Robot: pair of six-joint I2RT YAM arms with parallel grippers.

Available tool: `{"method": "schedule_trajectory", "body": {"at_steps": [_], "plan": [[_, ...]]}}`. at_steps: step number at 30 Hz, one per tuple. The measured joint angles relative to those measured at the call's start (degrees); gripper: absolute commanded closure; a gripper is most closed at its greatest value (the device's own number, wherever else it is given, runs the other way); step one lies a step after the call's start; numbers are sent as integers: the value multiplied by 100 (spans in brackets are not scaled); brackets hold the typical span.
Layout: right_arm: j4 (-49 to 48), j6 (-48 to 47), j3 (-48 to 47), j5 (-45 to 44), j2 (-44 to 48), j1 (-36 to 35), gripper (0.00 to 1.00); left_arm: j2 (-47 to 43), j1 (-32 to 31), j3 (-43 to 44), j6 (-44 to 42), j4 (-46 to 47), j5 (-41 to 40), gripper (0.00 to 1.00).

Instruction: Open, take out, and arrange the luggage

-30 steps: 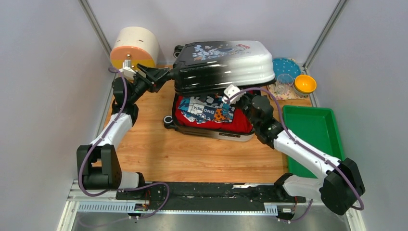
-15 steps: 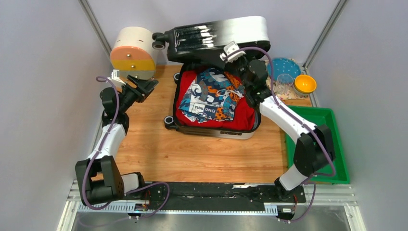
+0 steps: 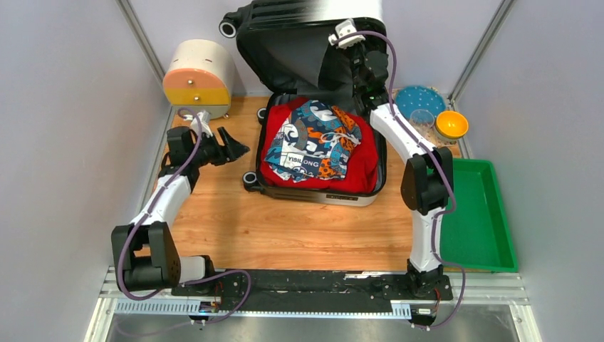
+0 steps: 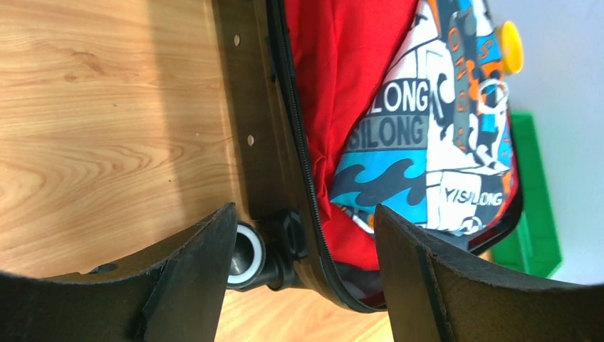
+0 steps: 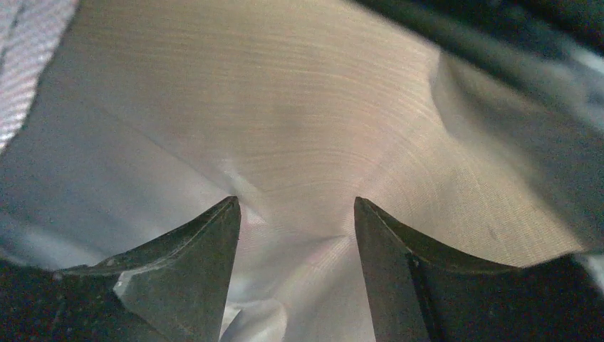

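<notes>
The luggage (image 3: pixel 320 197) lies open on the wooden table, its lid (image 3: pixel 285 53) standing upright against the back wall with the grey lining facing me. Folded patterned clothes (image 3: pixel 313 142) on a red garment fill the base. My right gripper (image 3: pixel 354 60) is raised against the lid's inner lining (image 5: pixel 285 107); in the right wrist view it (image 5: pixel 295 203) is open, with only bare fabric between the jaws. My left gripper (image 3: pixel 235 149) hovers open, left of the base. Its wrist view shows the gripper (image 4: pixel 305 210) framing a black-and-white wheel (image 4: pixel 246 255) and the zip rim (image 4: pixel 295 142).
A round cream box (image 3: pixel 198 71) with orange and yellow drawers stands back left. A green tray (image 3: pixel 474 214) lies at the right edge. A blue plate (image 3: pixel 424 96), a clear cup (image 3: pixel 422 122) and an orange bowl (image 3: pixel 451 125) sit back right.
The lid has swung from partly raised to fully upright. My right gripper rose with it and opened. My left gripper left the lid's edge and dropped to hover above the table left of the case.
</notes>
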State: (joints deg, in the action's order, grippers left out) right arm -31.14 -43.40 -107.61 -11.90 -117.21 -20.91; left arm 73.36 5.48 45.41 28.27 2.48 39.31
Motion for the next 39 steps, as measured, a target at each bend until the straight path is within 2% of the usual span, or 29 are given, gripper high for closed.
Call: {"method": "schedule_trajectory", "body": {"at_steps": [6,16,19,20,22,23,32,39], "plan": [[0,-7,-645,-17,-501,149,31,619,-409,501,-841,-448,-382,25],[11,-118,-935,-79,-861,372,30,2225,-1115,1818,-1338,-424,-1014,31],[11,-144,-981,-92,-911,426,29,2632,-1217,2081,-1392,-417,-1167,46],[13,-149,-1003,-96,-922,442,29,2741,-1228,2140,-1405,-407,-1207,68],[39,-162,-1075,-101,-962,466,29,2935,-1231,2284,-1351,-457,-1215,92],[39,-170,-1126,-103,-994,472,29,2953,-1237,2350,-1309,-494,-1156,100],[214,-289,-2002,-157,-1576,584,26,2695,-1305,2212,-1309,-649,-1670,100],[350,-284,-2033,-153,-1663,638,24,2063,-966,1596,-1556,-857,-1692,100]]}}
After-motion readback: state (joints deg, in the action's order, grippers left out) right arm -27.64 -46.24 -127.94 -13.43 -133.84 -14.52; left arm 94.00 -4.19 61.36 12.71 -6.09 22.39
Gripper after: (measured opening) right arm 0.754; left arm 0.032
